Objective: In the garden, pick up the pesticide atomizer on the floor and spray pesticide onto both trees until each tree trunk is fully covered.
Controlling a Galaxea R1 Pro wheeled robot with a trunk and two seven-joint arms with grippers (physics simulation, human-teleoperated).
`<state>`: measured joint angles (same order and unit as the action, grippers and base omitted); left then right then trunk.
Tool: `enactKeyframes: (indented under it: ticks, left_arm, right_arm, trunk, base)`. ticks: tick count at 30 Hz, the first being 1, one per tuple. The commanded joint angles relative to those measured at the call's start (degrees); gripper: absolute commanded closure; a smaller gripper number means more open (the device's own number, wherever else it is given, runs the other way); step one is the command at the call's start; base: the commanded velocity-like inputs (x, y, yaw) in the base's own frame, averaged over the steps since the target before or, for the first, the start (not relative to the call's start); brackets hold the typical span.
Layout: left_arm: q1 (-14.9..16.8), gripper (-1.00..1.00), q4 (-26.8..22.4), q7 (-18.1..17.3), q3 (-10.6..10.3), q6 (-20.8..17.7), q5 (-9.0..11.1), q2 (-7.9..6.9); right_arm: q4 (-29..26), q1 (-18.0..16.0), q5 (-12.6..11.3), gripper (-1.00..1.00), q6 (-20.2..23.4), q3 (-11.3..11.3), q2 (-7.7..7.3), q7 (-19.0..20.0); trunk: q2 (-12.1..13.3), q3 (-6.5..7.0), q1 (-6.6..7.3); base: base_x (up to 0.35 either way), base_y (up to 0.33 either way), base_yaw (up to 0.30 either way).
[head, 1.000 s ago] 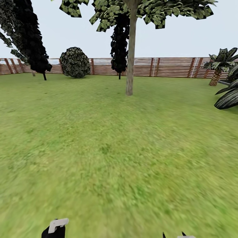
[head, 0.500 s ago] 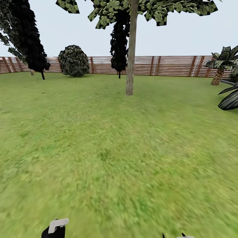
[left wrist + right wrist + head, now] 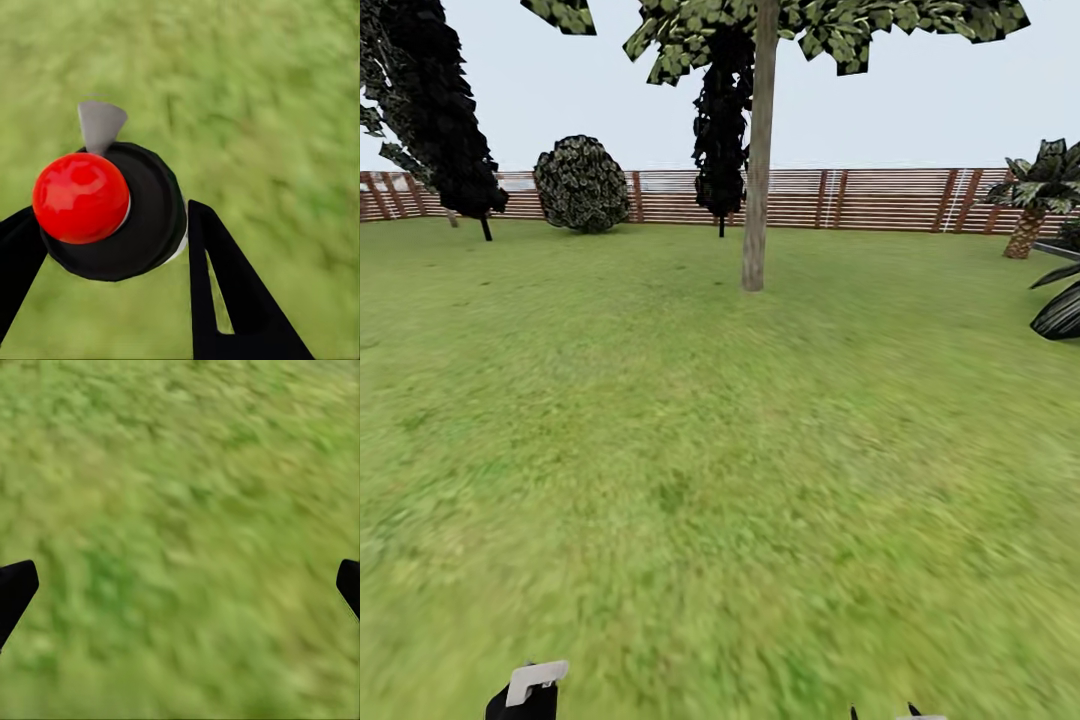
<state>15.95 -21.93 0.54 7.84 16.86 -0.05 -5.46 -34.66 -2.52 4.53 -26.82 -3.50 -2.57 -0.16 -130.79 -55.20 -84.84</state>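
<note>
1. In the left wrist view, the left gripper (image 3: 105,247) was closed on the pesticide atomizer (image 3: 112,214). One dark finger (image 3: 225,292) pressed against the black body on the frame's right side and the other showed at the lower left edge. The red top (image 3: 80,197) faced the camera, with a grey nozzle (image 3: 100,124) projecting above it.
2. In the right wrist view, the right gripper (image 3: 180,585) was spread wide and held nothing. Only its two dark fingertips (image 3: 15,589) showed at the left and right frame edges, over blurred grass.
3. In the head view, the atomizer appeared at the lower left edge, white part uppermost. The right gripper's tips (image 3: 910,713) barely entered at the bottom right.
4. The floor (image 3: 690,480) was open green lawn between the robot and the tree.
5. One tree trunk (image 3: 758,150), pale and bare, stood at upper centre, well apart from the grippers. A wooden fence (image 3: 860,200) ran behind it. Dark conifers (image 3: 445,110) and a round bush (image 3: 582,185) stood at upper left and a palm (image 3: 1030,200) at the right edge.
6. Judgement: the step in hand was the approach to the trunk. Drive straight across the lawn and keep the trunk centred. Maintain the left grip and stop near the trunk with the nozzle facing it before spraying.
</note>
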Motion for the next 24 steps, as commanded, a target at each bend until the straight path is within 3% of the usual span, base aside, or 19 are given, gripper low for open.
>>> enactKeyframes:
  ticks: [1, 24]
  left_arm:
    - [0.0, 1.00, 0.0, 0.1, 0.1, 0.2, 0.0, 0.01]
    - [0.0, 1.00, 0.0, 0.1, 0.1, 0.2, 0.0, 0.01]
  right_arm:
    - [0.0, 0.0, 0.5, -1.00, -0.2, -0.2, 0.03, 0.0]
    - [0.0, 0.0, 0.5, -1.00, -0.2, -0.2, 0.03, 0.0]
  trunk:
    - [0.0, -0.05, -0.02]
    - [0.0, -0.05, -0.02]
  base:
    - [0.337, 0.000, 0.000]
    - [0.337, 0.000, 0.000]
